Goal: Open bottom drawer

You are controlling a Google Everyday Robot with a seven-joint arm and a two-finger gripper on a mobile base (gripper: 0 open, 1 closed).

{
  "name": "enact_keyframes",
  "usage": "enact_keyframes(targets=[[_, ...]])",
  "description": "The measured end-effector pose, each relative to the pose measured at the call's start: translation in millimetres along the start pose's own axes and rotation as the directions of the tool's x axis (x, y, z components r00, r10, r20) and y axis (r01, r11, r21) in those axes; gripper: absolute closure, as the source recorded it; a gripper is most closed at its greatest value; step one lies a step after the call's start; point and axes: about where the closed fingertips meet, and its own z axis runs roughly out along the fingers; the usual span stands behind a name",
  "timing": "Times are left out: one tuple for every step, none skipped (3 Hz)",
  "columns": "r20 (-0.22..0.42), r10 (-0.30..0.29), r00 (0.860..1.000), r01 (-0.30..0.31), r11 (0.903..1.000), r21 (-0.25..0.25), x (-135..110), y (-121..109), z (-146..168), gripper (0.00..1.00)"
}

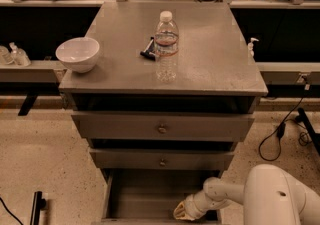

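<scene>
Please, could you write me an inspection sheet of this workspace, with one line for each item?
Surface: grey cabinet top, flat, carrying three things.
Job's things: bottom drawer stands open, no contents seen inside; its front is cut off by the lower picture edge.
Clutter: white bowl at the left front corner; water bottle upright near the middle; small dark object just left of it.
Grippers: end effector low at the open drawer's right front, on a white arm coming from the right.
Cables: black cable on the floor, right of the cabinet.
Surroundings: speckled floor; top drawer and middle drawer sit further in.
</scene>
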Motion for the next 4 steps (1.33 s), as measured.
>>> enact_keyframes(targets=[[0.001,0.000,1.000,0.000,1.0000,-0.005,0,1,0,1.00],[0.024,-0.007,1.000,0.009,0.9985,-0.053,-8,17,-7,1.00],[0.029,-0.008,1.000,0.009,0.9984,-0.056,-9,17,-8,1.00],[0.054,-0.009,0.998,0.013,0.9972,-0.073,-14,26,-15,1.00]])
